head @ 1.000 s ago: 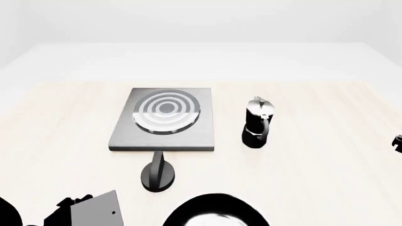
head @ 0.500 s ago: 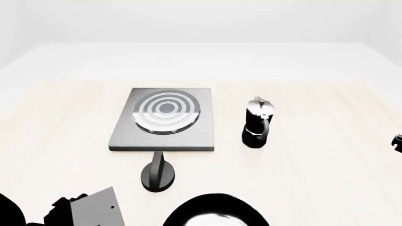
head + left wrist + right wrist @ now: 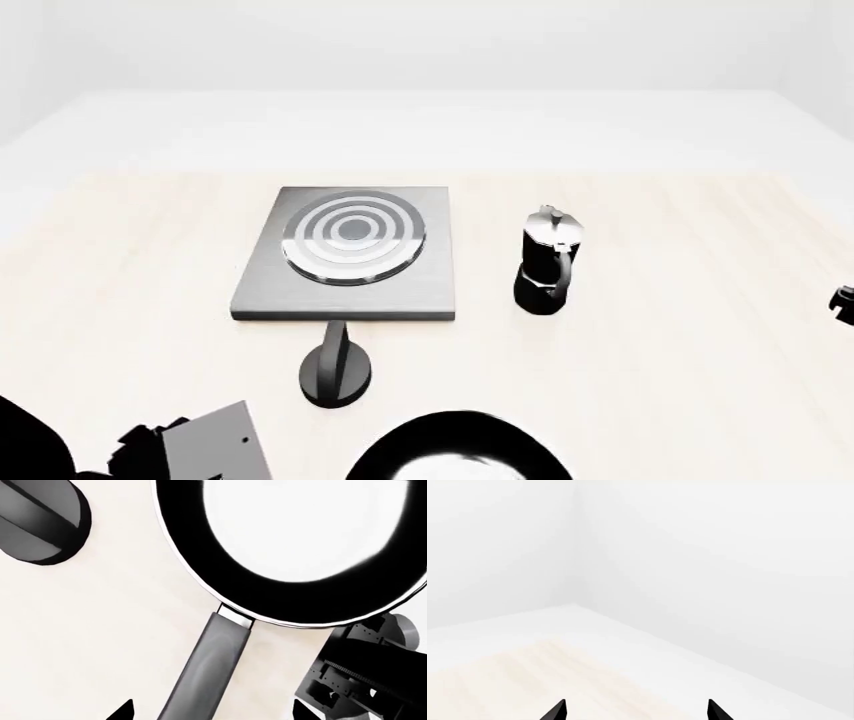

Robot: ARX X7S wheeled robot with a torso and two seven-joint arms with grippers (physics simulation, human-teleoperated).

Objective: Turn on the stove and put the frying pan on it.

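Frying pan [image 3: 454,450] sits at the near table edge, cut off by the bottom of the head view, glossy pale inside showing; the left wrist view shows its round black rim and the long handle [image 3: 207,670] running out from it, flat on the table [image 3: 694,330]. Stove [image 3: 350,255] lies further back, grey slab with ring burner [image 3: 354,237] on top, nothing on it. Knob [image 3: 334,365] stands just in front of the stove, between it and the pan, apart from both. Moka pot [image 3: 547,262] upright beside the stove on the robot's right. Left gripper [image 3: 212,711] hangs over the handle, tips spread either side, not touching it. Right gripper [image 3: 637,711] tips apart, holding nothing, facing bare table and wall, well off from the pan.
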